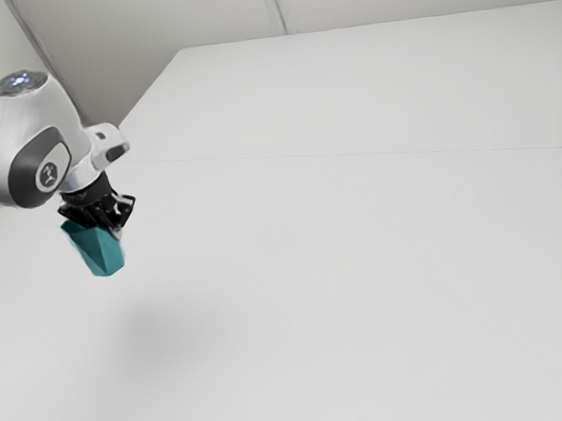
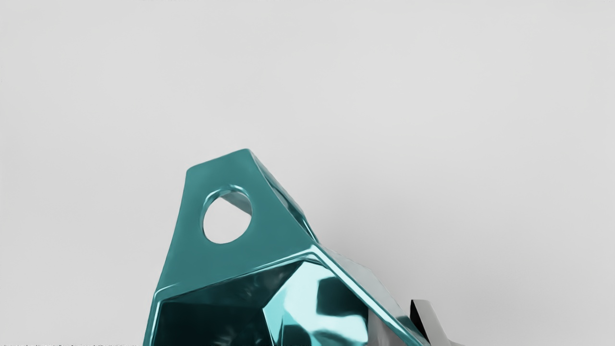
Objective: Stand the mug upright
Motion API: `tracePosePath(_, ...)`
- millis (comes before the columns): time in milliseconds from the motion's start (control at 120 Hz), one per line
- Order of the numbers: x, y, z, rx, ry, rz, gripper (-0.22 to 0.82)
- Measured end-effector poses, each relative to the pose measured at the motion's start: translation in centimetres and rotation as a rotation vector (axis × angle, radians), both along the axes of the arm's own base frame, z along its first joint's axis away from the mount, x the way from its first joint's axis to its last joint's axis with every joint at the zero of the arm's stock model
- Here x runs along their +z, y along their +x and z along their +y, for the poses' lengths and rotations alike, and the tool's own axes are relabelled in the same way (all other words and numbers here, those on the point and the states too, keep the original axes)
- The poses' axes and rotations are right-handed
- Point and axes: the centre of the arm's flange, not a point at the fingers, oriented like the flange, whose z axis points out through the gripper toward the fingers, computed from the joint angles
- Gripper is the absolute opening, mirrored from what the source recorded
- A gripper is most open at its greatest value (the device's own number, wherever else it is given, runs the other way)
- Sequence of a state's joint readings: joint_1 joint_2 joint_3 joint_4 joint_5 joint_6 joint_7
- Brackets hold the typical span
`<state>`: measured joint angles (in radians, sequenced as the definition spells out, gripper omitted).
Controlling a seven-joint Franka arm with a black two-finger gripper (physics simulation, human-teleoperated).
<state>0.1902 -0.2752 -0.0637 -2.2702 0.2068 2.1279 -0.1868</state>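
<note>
High over the table, my gripper (image 1: 112, 224) points down at the exterior view's left, with the teal faceted mug (image 1: 99, 250) hanging below it. The mug's mouth is toward my hand and its narrower end points down, somewhat tilted. In the wrist view the same mug (image 2: 274, 269) shows its handle with a round hole and part of its hollow inside. My gripper (image 2: 402, 327) is shut on the mug's wall, one grey finger outside it and the other inside the mouth. The mug's lower part is hidden in that view.
The wide white table (image 1: 370, 292) lies beneath, with a soft shadow on it below the mug. Behind it in the exterior view stands another white surface (image 1: 379, 90), and pale walls rise beyond.
</note>
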Motion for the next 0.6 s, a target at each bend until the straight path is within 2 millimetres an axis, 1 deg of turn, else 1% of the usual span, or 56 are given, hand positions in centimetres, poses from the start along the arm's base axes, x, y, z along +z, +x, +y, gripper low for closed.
tracePosePath(92, -1.1, 0.0, -1.7, 0.052, 0.024, -0.022, -0.18)
tracePosePath(233, -3.3, -0.3, -3.3, 0.152, 0.024, -0.051, -0.18)
tracePosePath(433, -6.1, 0.5, -3.7, 0.292, -0.005, -0.081, -0.18)
tracePosePath(600, -8.7, 1.7, -3.8, 0.371, -0.022, -0.095, -0.18)
